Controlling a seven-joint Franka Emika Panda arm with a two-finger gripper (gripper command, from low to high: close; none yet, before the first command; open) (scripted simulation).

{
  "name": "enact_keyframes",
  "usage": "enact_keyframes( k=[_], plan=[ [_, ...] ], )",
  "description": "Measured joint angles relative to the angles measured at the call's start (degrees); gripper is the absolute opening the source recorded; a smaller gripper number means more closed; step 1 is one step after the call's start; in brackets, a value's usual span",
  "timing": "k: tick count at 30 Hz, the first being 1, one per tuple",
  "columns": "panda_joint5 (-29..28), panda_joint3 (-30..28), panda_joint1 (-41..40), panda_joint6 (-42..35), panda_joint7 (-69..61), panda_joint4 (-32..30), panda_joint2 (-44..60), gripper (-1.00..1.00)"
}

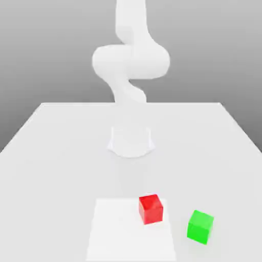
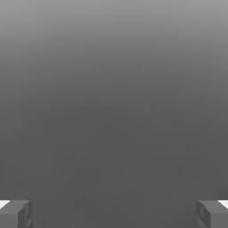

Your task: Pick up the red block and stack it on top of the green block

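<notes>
Exterior view: red block (image 1: 151, 209) and green block (image 1: 200, 226) stand apart, stack not begun

Red sits on the white patch (image 1: 130, 235) near its edge on the exterior view's right, green just off that edge on the table (image 1: 56, 174); in the hand view the gripper (image 2: 114, 214) has its fingers wide apart, nothing between them; grasp, lift, carry and placing on green all remain, by my assessment
</notes>
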Motion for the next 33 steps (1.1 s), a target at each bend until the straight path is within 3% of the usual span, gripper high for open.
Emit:
enact_keyframes(
  k=[18, 25, 26, 33],
  plan=[
    [0.1, 2.2, 4.7, 24.6, -6.9, -25.2, 38.6, 0.0],
    [-1.6, 1.1, 5.5, 36.6, -6.0, -24.7, 53.1, 0.0],
    [-1.8, 0.8, 5.7, 37.7, -5.9, -24.5, 54.4, -1.0],
    [-2.0, 0.9, 5.6, 37.6, -5.7, -24.5, 54.3, -1.0]
  ],
)
